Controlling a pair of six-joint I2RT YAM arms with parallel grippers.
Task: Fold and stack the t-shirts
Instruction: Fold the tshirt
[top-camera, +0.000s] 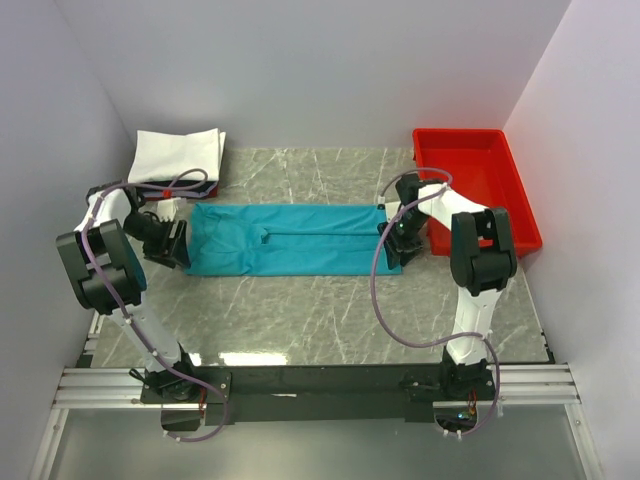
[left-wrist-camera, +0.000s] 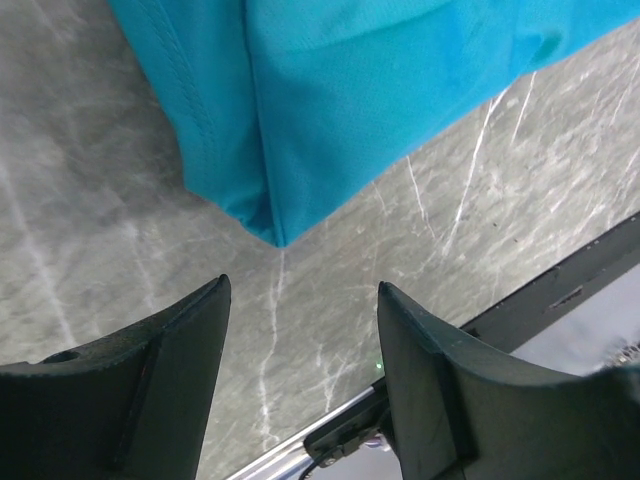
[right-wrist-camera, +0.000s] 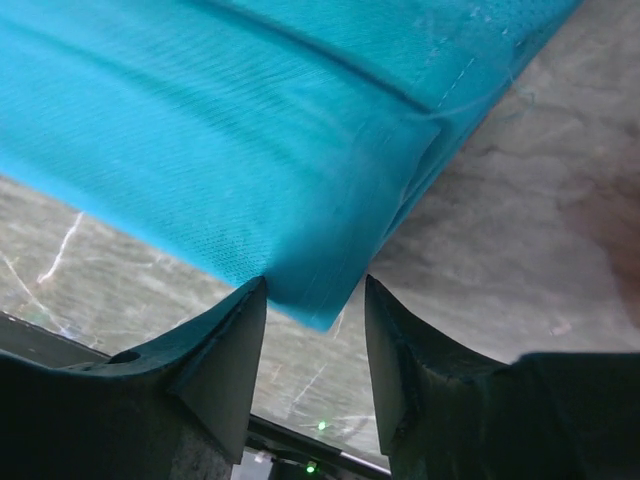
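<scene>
Far left, back: white t-shirt (top-camera: 178, 155) sat folded on top of a small stack, w/ dark + red edges showing under it.

Left hand (left-wrist-camera: 302, 283) was low at the left end of the teal t-shirt (top-camera: 290, 240). Fingers were apart w/ nothing in them. In the wrist view the cloth's corner lay on the surface (top-camera: 330, 310) just ahead of the tips, not between them.

Teal t-shirt lay flat mid-surface as a long strip running L-R, w/ a fold or seam line along its length. Looked like 2+ layers at the ends.

Right hand (right-wrist-camera: 315, 280) was at the strip's right end, fingers also apart. The corner poked into the gap between the tips but there was space on both sides, so not clamped imo.

Red tray (top-camera: 470, 185) was further right, just past the right hand and apart from the shirt.

Handling, my read:
- Thin knit: light, limp, zero stiffness. It'll sag between the hands if lifted.
- Probably slides easily on the smooth stone-look surface, so a finger nudging the edge may push it, not get under.
- Best hold is the two end corners, one per hand, pinching ALL layers. Top layer only would let the fold peel open.
- Keep light tension L-R so the strip doesn't bunch.
</scene>
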